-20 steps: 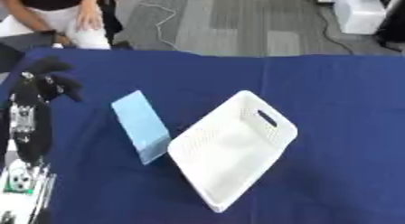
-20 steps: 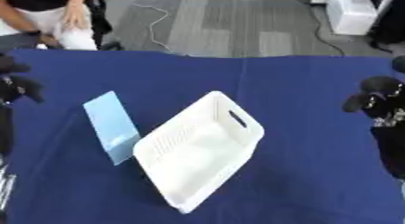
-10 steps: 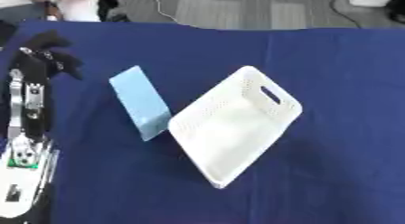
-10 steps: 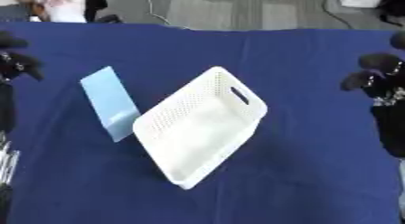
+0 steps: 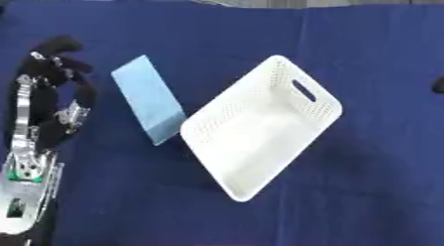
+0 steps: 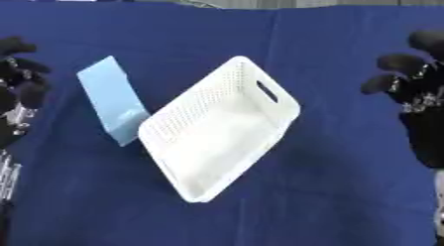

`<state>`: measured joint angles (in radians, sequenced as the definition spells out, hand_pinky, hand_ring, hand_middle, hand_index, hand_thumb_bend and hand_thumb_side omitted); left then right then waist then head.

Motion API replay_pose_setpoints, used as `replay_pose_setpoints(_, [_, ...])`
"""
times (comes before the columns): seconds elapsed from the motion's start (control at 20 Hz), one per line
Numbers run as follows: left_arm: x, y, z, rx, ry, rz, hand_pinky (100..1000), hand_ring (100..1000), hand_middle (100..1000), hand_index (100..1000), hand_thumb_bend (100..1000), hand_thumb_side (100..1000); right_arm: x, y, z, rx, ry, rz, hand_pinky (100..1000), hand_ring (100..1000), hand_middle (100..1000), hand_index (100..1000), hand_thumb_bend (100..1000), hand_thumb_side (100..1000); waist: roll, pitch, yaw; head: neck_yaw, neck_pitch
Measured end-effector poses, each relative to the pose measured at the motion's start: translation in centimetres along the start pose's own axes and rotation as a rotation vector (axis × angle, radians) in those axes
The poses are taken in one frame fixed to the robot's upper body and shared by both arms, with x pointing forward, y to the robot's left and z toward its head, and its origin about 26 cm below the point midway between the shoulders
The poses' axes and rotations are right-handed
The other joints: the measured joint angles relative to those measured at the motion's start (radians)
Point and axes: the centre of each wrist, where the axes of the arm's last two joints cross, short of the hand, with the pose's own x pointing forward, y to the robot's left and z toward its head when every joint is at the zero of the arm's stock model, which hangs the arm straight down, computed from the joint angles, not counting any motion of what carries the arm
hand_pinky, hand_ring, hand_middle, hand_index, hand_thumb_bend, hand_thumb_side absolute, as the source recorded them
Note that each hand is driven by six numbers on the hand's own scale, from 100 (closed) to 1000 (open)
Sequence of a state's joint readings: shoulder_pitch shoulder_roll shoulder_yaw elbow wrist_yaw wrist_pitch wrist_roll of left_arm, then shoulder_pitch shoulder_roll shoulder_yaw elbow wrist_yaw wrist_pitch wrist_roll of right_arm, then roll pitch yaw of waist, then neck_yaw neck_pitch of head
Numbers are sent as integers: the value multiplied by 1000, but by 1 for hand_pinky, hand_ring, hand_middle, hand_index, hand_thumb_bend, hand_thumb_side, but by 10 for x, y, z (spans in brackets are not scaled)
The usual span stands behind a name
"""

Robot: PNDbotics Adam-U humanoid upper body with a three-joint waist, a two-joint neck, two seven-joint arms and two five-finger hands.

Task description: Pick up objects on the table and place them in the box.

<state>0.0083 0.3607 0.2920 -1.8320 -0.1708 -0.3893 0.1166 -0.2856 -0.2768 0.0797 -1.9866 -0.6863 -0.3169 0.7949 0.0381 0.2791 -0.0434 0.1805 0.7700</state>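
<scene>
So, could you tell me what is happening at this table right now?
Nothing is being held at the moment. A white basket sits askew on the blue tablecloth, and it looks empty. A light blue box lies just to its left, close beside it. The robot's left hand is at the left edge, near the blue box but apart from it, fingers curled. Its right hand is at the right edge, clear of the basket, fingers spread open. So the blue box is not yet in the basket.

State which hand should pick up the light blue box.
Left, probably. The left hand is beside the light blue rectangular box on the blue tablecloth; the right hand is beyond the white perforated plastic basket.
</scene>
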Motion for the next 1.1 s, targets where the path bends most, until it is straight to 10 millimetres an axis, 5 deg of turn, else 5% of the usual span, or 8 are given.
replay_pose_setpoints(0.05, [-3, 7, -3, -27, 14, -62, 454, 655, 747, 871, 810, 450, 0, 0, 0, 3, 5, 4, 785, 887, 924, 977, 100, 876, 4, 3, -3, 5, 0])
replay_pose_setpoints(0.1, [-6, 14, -8, -59, 22, -135, 440, 642, 739, 869, 784, 459, 0, 0, 0, 9, 13, 7, 785, 887, 924, 977, 100, 876, 9, 6, -6, 6, 0])
replay_pose_setpoints(0.15, [-9, 21, -12, -92, 23, -207, 545, 727, 791, 877, 937, 369, 0, 0, 0, 12, 18, 11, 786, 889, 925, 980, 100, 876, 12, 9, -8, 7, 0])
replay_pose_setpoints(0.2, [-11, 29, -17, -136, 15, -281, 510, 698, 775, 871, 891, 405, 0, 0, 0, 16, 22, 12, 786, 888, 925, 979, 100, 876, 16, 11, -10, 10, 0])
replay_pose_setpoints(0.25, [-12, 36, -22, -181, 2, -352, 604, 765, 806, 885, 982, 295, 0, 0, 0, 18, 25, 15, 787, 891, 927, 983, 100, 876, 19, 12, -11, 13, 0])
replay_pose_setpoints(0.4, [-13, 58, -39, -343, -93, -565, 641, 779, 815, 887, 979, 275, 0, 1, 0, 26, 35, 18, 788, 891, 927, 984, 100, 876, 27, 12, -11, 13, 0])
replay_pose_setpoints(0.7, [-9, 101, -73, -552, -296, -890, 892, 878, 861, 875, 980, 240, 0, 2, 1, 38, 54, 20, 788, 891, 927, 983, 100, 876, 45, 11, -10, 12, 0])
replay_pose_setpoints(1.1, [9, 119, -117, -700, -549, -1216, 927, 880, 858, 860, 990, 256, -1, 3, 0, 52, 63, 9, 787, 890, 928, 980, 100, 876, 57, -1, -18, 8, 0])
